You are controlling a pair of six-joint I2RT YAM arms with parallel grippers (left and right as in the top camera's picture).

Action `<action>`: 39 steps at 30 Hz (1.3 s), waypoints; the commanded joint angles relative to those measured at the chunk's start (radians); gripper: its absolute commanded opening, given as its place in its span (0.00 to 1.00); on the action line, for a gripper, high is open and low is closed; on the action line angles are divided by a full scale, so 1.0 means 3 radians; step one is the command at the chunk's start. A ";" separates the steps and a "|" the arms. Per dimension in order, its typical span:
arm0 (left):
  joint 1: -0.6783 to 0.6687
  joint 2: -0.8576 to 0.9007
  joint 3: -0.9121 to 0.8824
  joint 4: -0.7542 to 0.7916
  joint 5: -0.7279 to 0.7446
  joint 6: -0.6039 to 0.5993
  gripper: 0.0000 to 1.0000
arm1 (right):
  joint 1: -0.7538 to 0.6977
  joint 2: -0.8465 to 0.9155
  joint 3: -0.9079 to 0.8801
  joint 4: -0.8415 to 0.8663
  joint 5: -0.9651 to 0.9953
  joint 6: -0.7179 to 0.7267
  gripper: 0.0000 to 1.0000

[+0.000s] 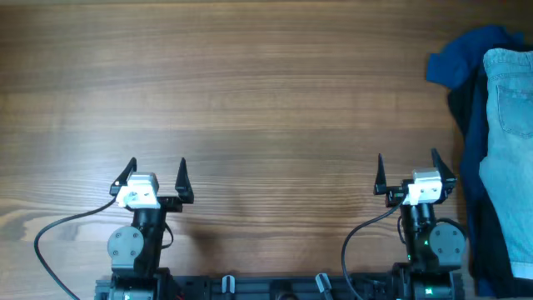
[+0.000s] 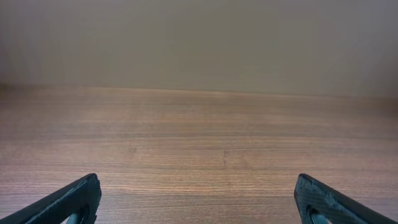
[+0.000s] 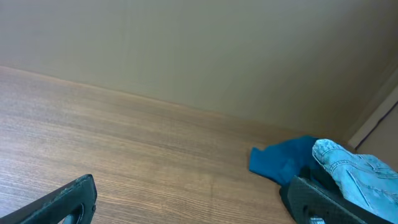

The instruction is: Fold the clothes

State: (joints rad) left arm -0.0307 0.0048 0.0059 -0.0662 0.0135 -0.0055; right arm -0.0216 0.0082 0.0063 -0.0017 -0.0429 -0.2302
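light blue denim shorts (image 1: 510, 158) lie at the worktop's (image 1: 266, 100) right edge atop a dark blue garment (image 1: 462, 58), near the right tool (image 1: 406, 158). both tools gape wide, holding nothing; the left tool (image 1: 156, 162) sits well apart.

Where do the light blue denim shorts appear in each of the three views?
Overhead: the denim shorts lie at the right edge, running off the frame.
Left wrist: not in it; only the wooden table shows.
Right wrist: lower right corner, partly cropped.
Shared landmark: the bright blue cloth sticking out beside the shorts' far end, seen in the overhead and right wrist views.
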 commanded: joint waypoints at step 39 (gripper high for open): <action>0.0015 0.0006 0.0000 -0.0032 0.0086 -0.0034 1.00 | -0.0014 0.2467 0.2377 0.0025 0.0251 0.1737 1.00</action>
State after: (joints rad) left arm -0.0307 0.0086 0.0063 -0.0666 0.0174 -0.0055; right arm -0.0216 0.5644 0.5373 0.0654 0.0128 0.2687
